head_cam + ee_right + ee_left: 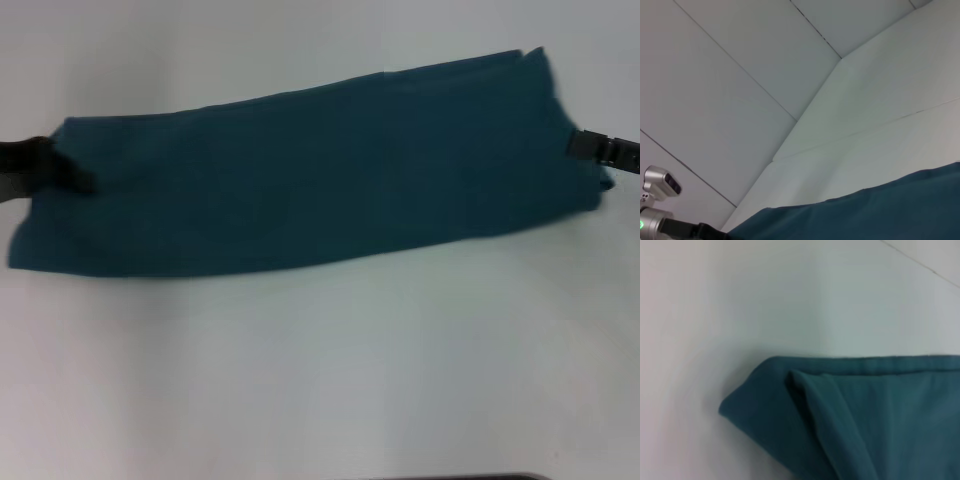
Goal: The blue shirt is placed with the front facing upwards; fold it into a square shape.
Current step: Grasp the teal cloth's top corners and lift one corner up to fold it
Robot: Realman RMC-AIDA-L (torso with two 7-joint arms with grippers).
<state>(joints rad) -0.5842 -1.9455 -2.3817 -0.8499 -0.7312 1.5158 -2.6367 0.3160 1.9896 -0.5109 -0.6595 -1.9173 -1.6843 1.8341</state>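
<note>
Head view shows the blue shirt (320, 170) folded into a long band lying across the white tabletop (320, 380), its right end farther from the robot than its left. The left claw (55, 168) sits at the band's left end and the right claw (590, 148) at its right end. The left claw grips the cloth; whether the right claw does, I cannot tell.

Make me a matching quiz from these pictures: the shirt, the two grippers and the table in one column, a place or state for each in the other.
1. dark teal-blue cotton shirt
2. left gripper
3. right gripper
4. plain white table

a. at the shirt's right end
b. bears the cloth
c. folded into a long band
d. at the shirt's left end

Pairs: 1-c, 2-d, 3-a, 4-b
</note>
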